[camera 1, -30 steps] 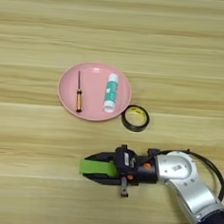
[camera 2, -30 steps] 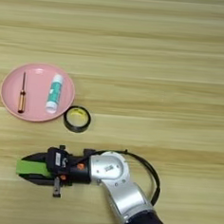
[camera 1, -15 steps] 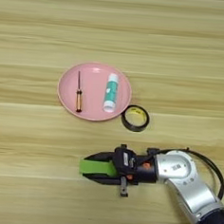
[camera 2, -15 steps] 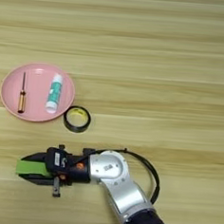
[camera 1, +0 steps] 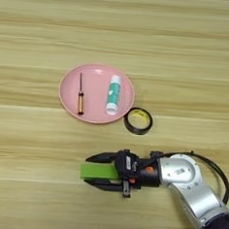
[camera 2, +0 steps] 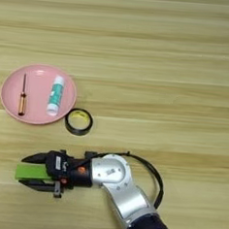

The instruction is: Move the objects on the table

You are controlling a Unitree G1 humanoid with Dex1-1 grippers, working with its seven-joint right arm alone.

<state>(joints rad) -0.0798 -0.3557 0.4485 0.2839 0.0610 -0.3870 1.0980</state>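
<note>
Between my hand's (camera 1: 98,171) spread fingers lay the green block (camera 1: 98,171), long axis along my reach, flat on the surface (camera 1: 189,54).

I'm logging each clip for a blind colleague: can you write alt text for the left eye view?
The right gripper reaches in from the lower right, its two black fingers either side of a flat green block on the wooden table. Above sits a pink plate holding a small screwdriver and a white tube, with a black tape roll beside it.
</note>
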